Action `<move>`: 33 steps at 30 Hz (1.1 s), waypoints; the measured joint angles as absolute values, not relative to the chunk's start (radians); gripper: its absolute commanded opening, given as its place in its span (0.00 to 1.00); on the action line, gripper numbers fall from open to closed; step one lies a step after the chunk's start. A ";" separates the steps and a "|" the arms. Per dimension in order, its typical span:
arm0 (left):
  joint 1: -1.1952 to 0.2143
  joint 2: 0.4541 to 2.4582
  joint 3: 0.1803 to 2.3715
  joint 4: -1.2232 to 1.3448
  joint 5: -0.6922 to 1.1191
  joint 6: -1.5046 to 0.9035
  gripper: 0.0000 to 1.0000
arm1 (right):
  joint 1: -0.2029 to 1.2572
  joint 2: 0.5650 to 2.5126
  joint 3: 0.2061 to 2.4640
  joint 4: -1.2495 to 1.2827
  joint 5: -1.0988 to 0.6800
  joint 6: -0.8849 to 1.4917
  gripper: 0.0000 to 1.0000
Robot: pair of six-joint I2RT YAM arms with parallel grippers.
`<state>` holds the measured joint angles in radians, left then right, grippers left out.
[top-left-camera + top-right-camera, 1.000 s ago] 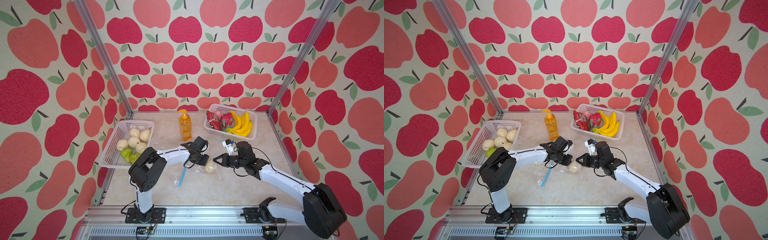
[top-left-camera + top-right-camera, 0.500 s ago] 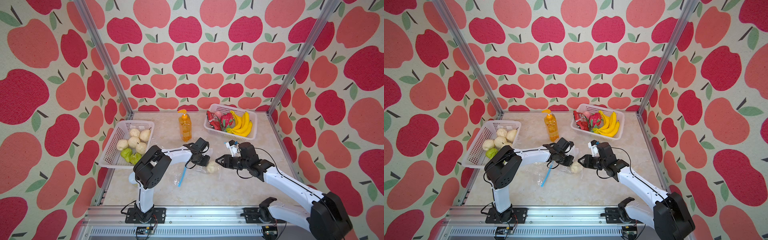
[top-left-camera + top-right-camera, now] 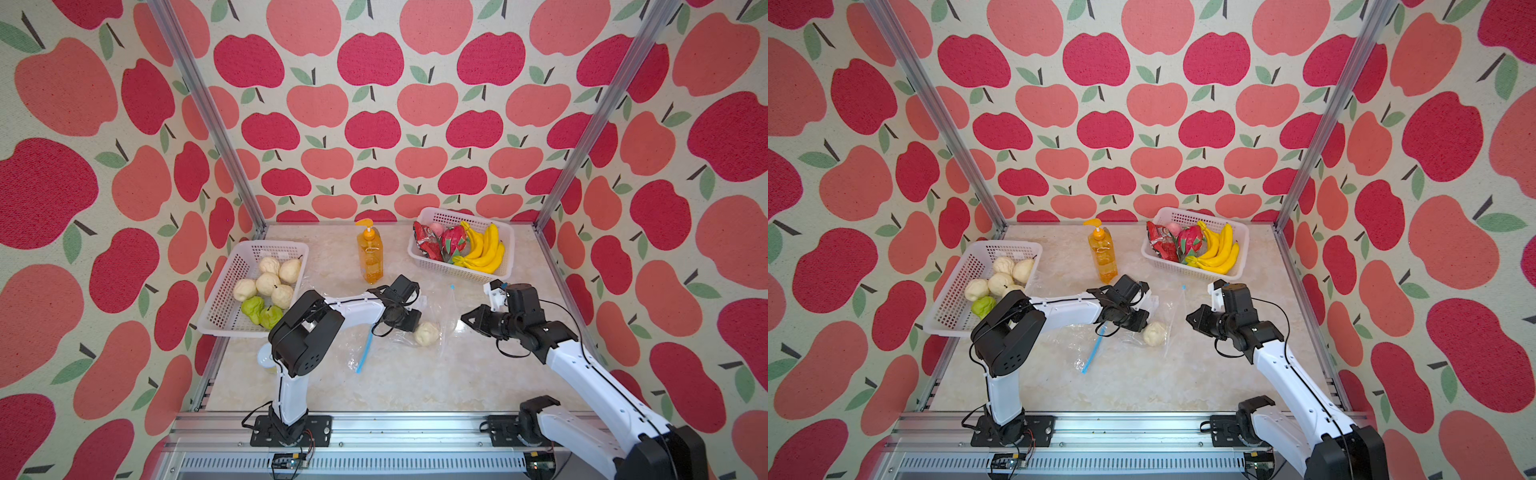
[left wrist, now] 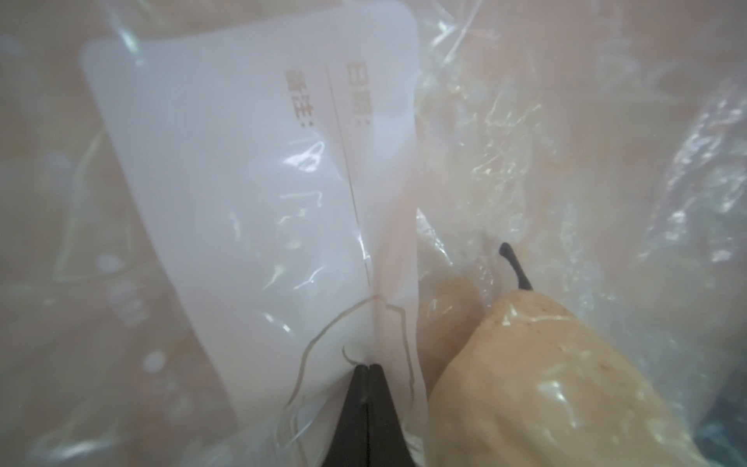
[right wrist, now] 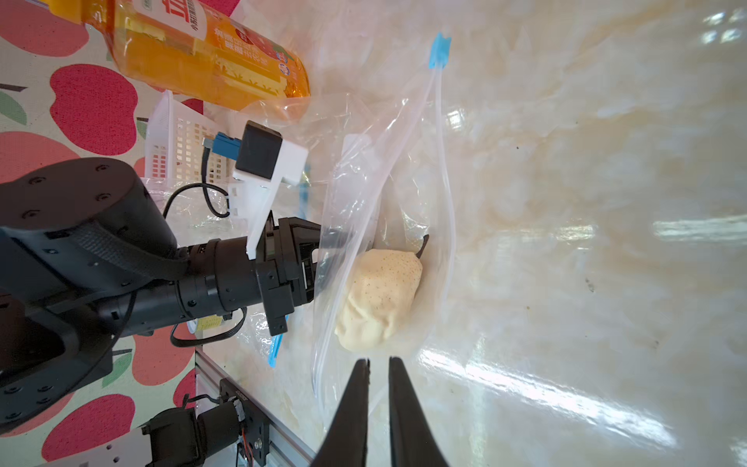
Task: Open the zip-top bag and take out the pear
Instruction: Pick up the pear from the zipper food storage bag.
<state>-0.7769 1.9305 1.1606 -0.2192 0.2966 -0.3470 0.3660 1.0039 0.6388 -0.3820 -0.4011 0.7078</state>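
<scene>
Pear (image 3: 427, 333) (image 5: 380, 299): pale and speckled, lying on its side inside the zip-top bag, just toward 4 o'clock of the marble tabletop's (image 3: 395, 386) middle, dark stem pointing to about 12 o'clock.
Zip-top bag (image 3: 441, 305) (image 5: 364, 182): clear and crumpled, flat on the tabletop. Its two zip tracks part from the blue slider (image 3: 451, 286) (image 5: 439, 50) at the pear's 1 o'clock, so the mouth gapes toward 3 o'clock.
Left gripper (image 3: 415, 323) (image 4: 368, 366): at the pear's 9 o'clock, fingertips pressed together, pinching the bag's film at its white label panel (image 4: 250, 182), just beside the pear.
Right gripper (image 3: 467, 320) (image 5: 374, 362): at the pear's 3 o'clock, clear of the bag's edge, a thin slit between its fingers, nothing in it.
Around: orange pump bottle (image 3: 369, 253) at 11 o'clock, pear basket (image 3: 249, 249) at 9 o'clock, banana basket (image 3: 457, 266) at 1 o'clock.
</scene>
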 measured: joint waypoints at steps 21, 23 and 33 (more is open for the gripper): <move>-0.777 1.931 1.161 -0.215 0.297 -0.347 0.00 | 0.444 1.343 0.725 -0.297 -0.466 0.674 0.56; -0.777 1.931 1.161 -0.216 0.297 -0.347 0.00 | 0.479 1.366 0.748 -0.308 -0.461 0.640 0.64; -0.776 1.931 1.160 -0.214 0.297 -0.347 0.00 | 0.567 1.377 0.767 -0.344 -0.443 0.563 0.79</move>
